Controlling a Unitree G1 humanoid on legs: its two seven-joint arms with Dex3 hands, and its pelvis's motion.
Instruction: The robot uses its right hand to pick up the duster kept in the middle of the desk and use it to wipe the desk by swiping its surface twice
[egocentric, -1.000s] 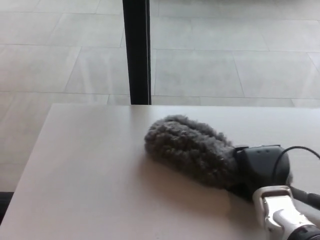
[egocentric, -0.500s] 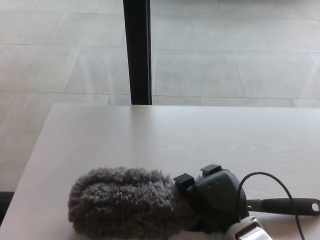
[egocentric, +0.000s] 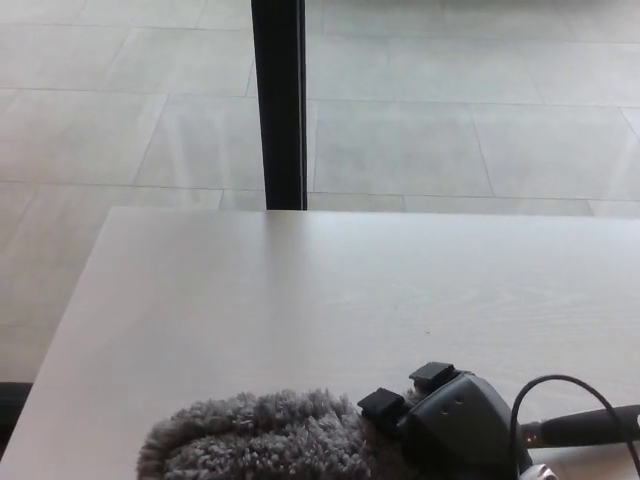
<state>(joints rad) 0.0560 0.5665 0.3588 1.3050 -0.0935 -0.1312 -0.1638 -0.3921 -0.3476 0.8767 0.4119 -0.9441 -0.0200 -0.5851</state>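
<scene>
Our right hand (egocentric: 455, 425) has its fingers closed around the grey fluffy duster (egocentric: 255, 440), soft and light on the surface (egocentric: 300, 300); we judge its black handle (egocentric: 590, 425) the firmest hold.

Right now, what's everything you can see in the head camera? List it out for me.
Desk: one, pale wood grain, fills the lower half of the view.
Duster: one, grey and fluffy, lying on the desk at the near edge, left of centre; its black handle sticks out to the right.
Pillar: one, black, upright behind the desk's far edge.
Floor: pale grey tiles, beyond the desk.
Cable: one, black, looping by the handle.
Right hand: black, closed on the duster at the bottom edge.
Left hand: not in view.
</scene>
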